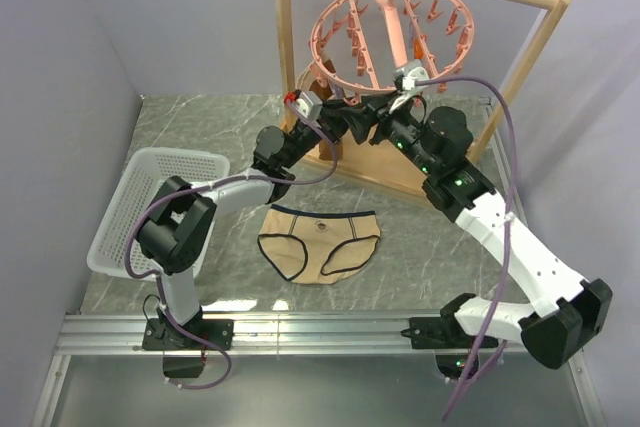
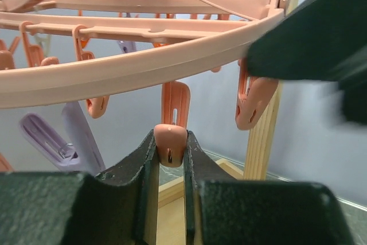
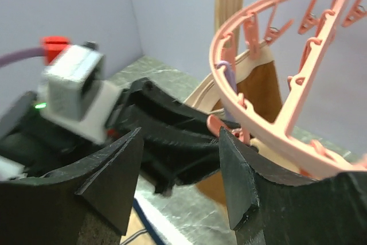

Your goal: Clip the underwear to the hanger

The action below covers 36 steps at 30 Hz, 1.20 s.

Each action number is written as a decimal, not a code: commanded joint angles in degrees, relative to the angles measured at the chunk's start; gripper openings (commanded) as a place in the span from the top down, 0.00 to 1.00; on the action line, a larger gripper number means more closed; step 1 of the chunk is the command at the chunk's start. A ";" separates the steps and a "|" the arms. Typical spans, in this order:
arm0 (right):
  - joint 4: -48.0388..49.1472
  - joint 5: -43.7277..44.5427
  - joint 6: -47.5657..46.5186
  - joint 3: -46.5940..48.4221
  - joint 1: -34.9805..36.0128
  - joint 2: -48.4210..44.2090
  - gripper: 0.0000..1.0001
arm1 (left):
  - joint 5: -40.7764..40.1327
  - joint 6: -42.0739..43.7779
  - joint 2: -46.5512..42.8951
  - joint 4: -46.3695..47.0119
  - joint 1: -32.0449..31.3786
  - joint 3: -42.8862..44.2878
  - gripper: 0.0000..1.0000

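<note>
The underwear point(image 1: 320, 245), light tan briefs with black trim, lies flat on the table in front of the arms, untouched by either gripper. The pink ring hanger point(image 1: 390, 32) hangs by its hook from the wooden rack. It also shows in the left wrist view point(image 2: 143, 67) and the right wrist view point(image 3: 269, 101). My left gripper point(image 1: 347, 117) point(image 2: 170, 140) is raised under the ring's near rim and shut on a pink clip peg point(image 2: 170, 144). My right gripper point(image 1: 380, 119) point(image 3: 180, 159) is open and empty, close beside the left gripper's fingers point(image 3: 172, 136).
The wooden rack point(image 1: 285, 47) has a post point(image 2: 266, 119) just right of the held peg and a base behind the arms. A white basket point(image 1: 150, 207) sits at the left. A darker brown garment point(image 3: 261, 84) hangs from the ring. Purple pegs point(image 2: 74, 136) hang at the left.
</note>
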 commanded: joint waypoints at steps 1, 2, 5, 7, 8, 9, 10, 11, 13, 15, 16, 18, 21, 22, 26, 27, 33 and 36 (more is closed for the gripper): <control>6.85 3.44 -3.04 -1.03 0.35 1.98 0.37 | 0.78 2.21 -3.45 0.03 -0.71 -0.35 1.00; 7.12 3.71 -4.53 -1.56 0.35 2.16 0.37 | 0.87 2.56 -3.71 -0.15 -0.80 -0.88 1.00; 8.70 5.29 -6.29 -4.01 0.26 1.82 0.37 | 0.96 2.82 -4.33 -0.68 -1.15 -1.06 1.00; 10.45 6.43 -6.56 -5.69 0.26 0.59 0.37 | 1.05 3.26 -4.59 -0.59 -1.24 -1.32 1.00; 10.98 7.31 -7.08 -7.26 0.26 0.32 0.37 | 1.22 3.70 -4.60 -0.50 -1.24 -1.32 1.00; 12.20 7.49 -7.09 -7.97 0.35 -0.38 0.37 | 1.40 3.97 -4.68 -0.59 -1.24 -1.41 1.00; 12.56 7.67 -7.26 -8.94 0.18 -0.47 0.36 | 1.83 4.14 -4.68 -0.59 -1.24 -1.32 1.00; 12.83 7.50 -7.53 -9.12 0.18 -0.39 0.35 | 2.10 4.49 -4.77 -0.59 -1.33 -1.50 1.00; 13.45 7.32 -7.35 -8.86 0.18 0.23 0.34 | 3.15 4.85 -4.95 -0.59 -1.24 -1.85 1.00; 14.23 7.23 -7.00 -8.42 0.09 1.10 0.33 | 4.03 5.46 -5.03 -0.68 -1.24 -2.03 1.00; 14.76 7.41 -6.65 -8.07 0.18 1.37 0.33 | 3.95 5.29 -5.03 -0.77 -1.24 -2.29 1.00; 15.81 8.02 -6.30 -7.46 0.09 1.99 0.33 | 4.30 5.11 -5.21 -1.29 -1.33 -2.64 1.00; 16.17 6.89 -5.25 -7.10 -0.87 1.38 0.33 | 4.65 4.67 -5.65 -1.64 -1.24 -2.82 1.00; 16.26 6.44 -5.16 -7.19 -0.96 1.03 0.33 | 4.91 4.50 -5.74 -1.38 -1.24 -3.17 1.00; 14.77 5.13 -4.72 -5.78 -1.23 1.81 0.31 | 6.05 4.41 -6.09 -1.12 -1.24 -3.61 1.00; 15.55 4.60 -4.37 -5.78 -1.58 2.16 0.31 | 6.32 4.49 -6.09 -1.21 -1.33 -3.70 1.00; 16.26 1.61 -1.12 -4.29 -2.20 2.69 0.28 | 8.69 4.06 -6.26 -1.73 -1.24 -3.96 1.00; 15.82 0.38 -0.32 -3.94 -2.55 1.99 0.28 | 9.30 3.70 -6.26 -2.35 -1.15 -4.14 1.00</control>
